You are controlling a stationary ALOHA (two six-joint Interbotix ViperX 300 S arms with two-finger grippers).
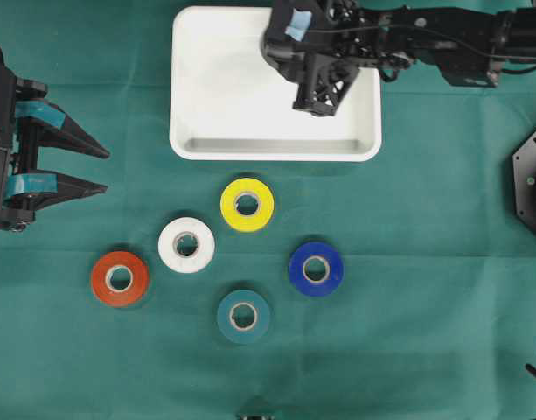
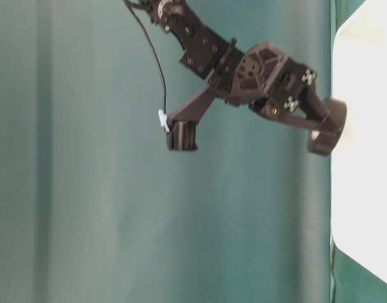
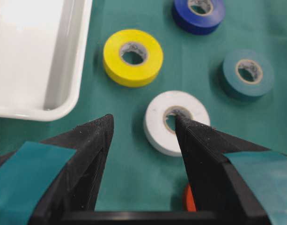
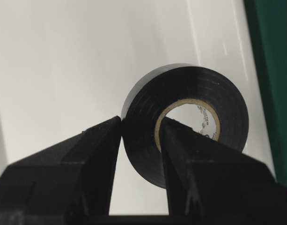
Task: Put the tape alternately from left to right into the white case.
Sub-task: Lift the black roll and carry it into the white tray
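My right gripper (image 4: 141, 124) is shut on the black tape (image 4: 185, 89), one finger outside the roll's wall and one inside its pale core. It holds the roll on edge over the middle of the white case (image 1: 198, 87), toward its far wall; from table level the black tape (image 2: 326, 129) hangs at the case's (image 2: 363, 189) edge. On the green cloth below the case lie yellow tape (image 1: 227, 205), white tape (image 1: 168, 245), red-orange tape (image 1: 100, 279), blue tape (image 1: 335, 269) and teal tape (image 1: 261, 317). My left gripper (image 1: 105, 170) stands open at the far left, left of those rolls, holding nothing.
A black piece of robot hardware (image 1: 530, 175) sits at the table's right edge. A small dark object (image 1: 254, 413) shows at the bottom edge. The case's near wall (image 3: 63, 70) lies left of the yellow tape (image 3: 113, 56) in the left wrist view.
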